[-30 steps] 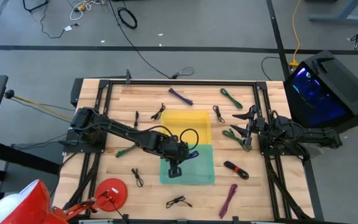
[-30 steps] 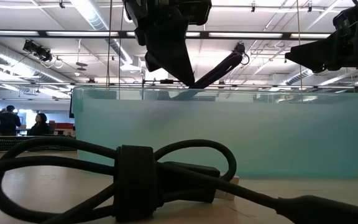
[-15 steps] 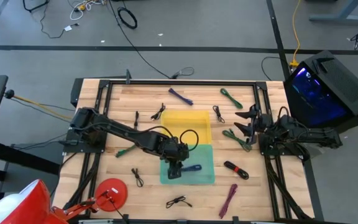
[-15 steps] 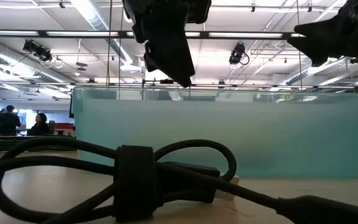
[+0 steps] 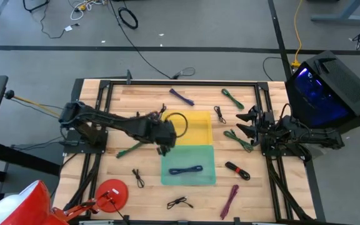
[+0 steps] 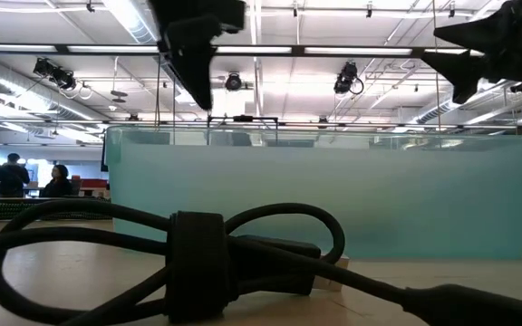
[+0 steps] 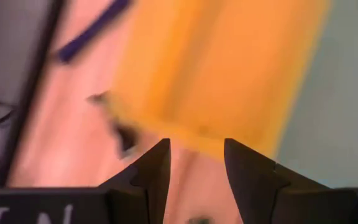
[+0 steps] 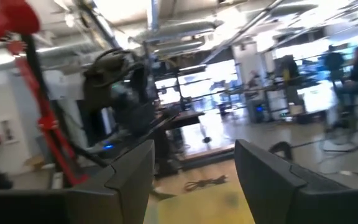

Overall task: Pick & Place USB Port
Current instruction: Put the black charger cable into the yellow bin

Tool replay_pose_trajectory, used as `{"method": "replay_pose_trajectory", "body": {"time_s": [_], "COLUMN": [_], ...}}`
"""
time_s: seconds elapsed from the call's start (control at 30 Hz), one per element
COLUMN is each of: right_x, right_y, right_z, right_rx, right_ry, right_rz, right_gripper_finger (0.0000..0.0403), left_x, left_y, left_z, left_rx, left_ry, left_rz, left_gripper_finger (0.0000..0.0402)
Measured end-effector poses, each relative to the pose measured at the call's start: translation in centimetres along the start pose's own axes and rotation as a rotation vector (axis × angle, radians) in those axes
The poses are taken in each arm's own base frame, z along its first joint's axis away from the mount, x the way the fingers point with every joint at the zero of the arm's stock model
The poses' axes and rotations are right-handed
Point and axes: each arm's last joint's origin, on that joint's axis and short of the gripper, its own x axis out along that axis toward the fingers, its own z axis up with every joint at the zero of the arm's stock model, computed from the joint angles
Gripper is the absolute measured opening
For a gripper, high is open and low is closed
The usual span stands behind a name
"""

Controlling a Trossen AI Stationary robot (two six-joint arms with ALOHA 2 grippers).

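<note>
A blue cable [image 5: 186, 169] lies flat on the floor of the green bin [image 5: 206, 178], and no gripper touches it. Behind that bin stands the yellow bin [image 5: 199, 134], empty. My left gripper [image 5: 163, 149] hovers open over the left near corner of the yellow bin [image 7: 229, 68], nothing between its fingers [image 7: 157, 165]. My right gripper [image 5: 245, 123] waits open above the table's right side, over a green cable [image 5: 239, 139].
Loose cables lie around the bins: purple [image 5: 181, 97] and green [image 5: 232, 97] at the back, green [image 5: 127, 151] and black [image 5: 137, 178] on the left, red-black [image 5: 236, 170] and magenta [image 5: 230, 200] on the near right. A black cable [image 6: 198, 263] lies before the green bin's wall [image 6: 333, 199].
My left gripper has opened and let go of the blue cable, which has dropped and now lies flat in the green bin. The gripper has then gone up and toward the table's left and far side, to the yellow bin's corner.
</note>
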Motion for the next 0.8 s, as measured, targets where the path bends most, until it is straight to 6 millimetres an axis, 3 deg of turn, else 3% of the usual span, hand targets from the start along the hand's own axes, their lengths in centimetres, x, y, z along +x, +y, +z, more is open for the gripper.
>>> {"method": "replay_pose_trajectory", "body": {"time_s": [0.13, 0.33, 0.53, 0.8], "right_x": [0.0, 0.0, 0.0, 0.0], "right_y": [0.2, 0.1, 0.1, 0.1], "right_z": [0.0, 0.0, 0.0, 0.1], "right_rx": [-0.019, -0.041, -0.071, -0.081], "right_ry": [0.011, 0.005, 0.001, -0.004], "right_rz": [0.072, 0.046, 0.035, 0.037], "right_gripper_finger": [0.0223, 0.0223, 0.0223, 0.0223], "left_x": [-1.2, -1.5, -0.4, 2.4], "left_y": [2.9, 6.7, 8.4, 9.8], "left_z": [-1.7, -6.1, -10.5, -13.4], "left_rx": [-0.056, -0.242, -0.433, -0.592], "left_ry": [0.018, 0.080, 0.083, 0.146], "left_rz": [0.085, 0.104, 0.089, 0.017], "left_gripper_finger": [0.0156, 0.0156, 0.0156, 0.0156]}}
